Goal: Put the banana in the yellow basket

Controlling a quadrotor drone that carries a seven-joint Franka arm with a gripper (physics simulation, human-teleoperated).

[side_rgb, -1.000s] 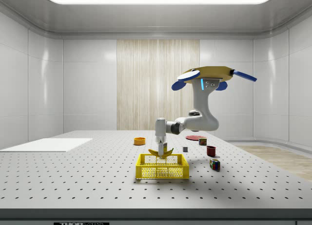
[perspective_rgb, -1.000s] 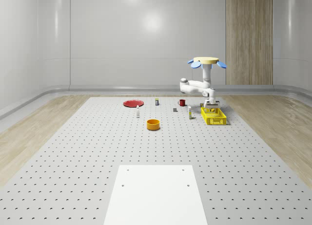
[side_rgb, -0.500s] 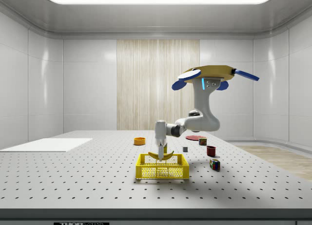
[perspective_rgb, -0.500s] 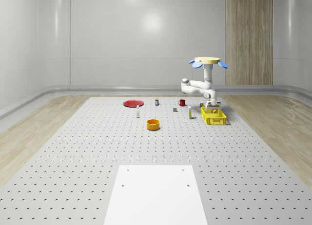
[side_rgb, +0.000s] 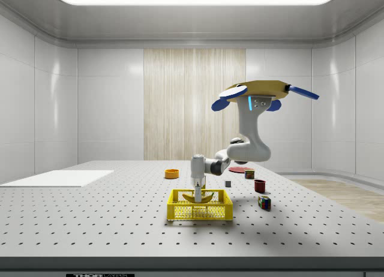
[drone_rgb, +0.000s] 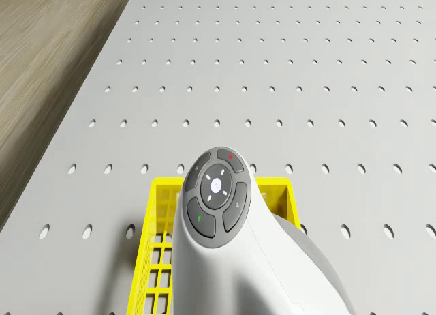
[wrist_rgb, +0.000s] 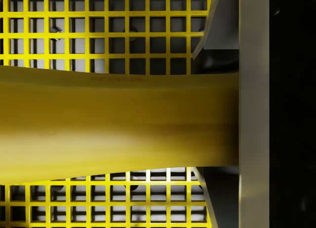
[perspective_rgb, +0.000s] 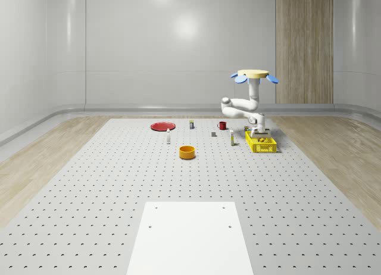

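The drone (side_rgb: 259, 91) hovers above the perforated table, up and to the right of the yellow basket (side_rgb: 200, 206) as the side view shows it. Its white arm bends down to the gripper (side_rgb: 198, 186), which reaches into the basket from above. The gripper is shut on the banana (side_rgb: 198, 196), and the banana hangs level just below the basket's rim. In the wrist view the banana (wrist_rgb: 113, 124) runs across, held between the two fingers, with the basket's mesh floor (wrist_rgb: 98, 40) close beneath. In the whole-scene view the basket (perspective_rgb: 261, 144) stands at the right with the gripper (perspective_rgb: 258, 133) in it. The drone view looks down on the wrist (drone_rgb: 214, 196) over the basket (drone_rgb: 160, 213).
An orange bowl (perspective_rgb: 187, 152), a red plate (perspective_rgb: 162, 126), a red mug (perspective_rgb: 222, 125) and small bottles (perspective_rgb: 168, 136) stand to the whole-scene view's left of the basket. A colored cube (side_rgb: 264, 202) lies to the side view's right of the basket. Wood floor borders the table.
The arm has lowered the banana from above the basket's rim down into the basket. The drone has stayed at about the same spot.
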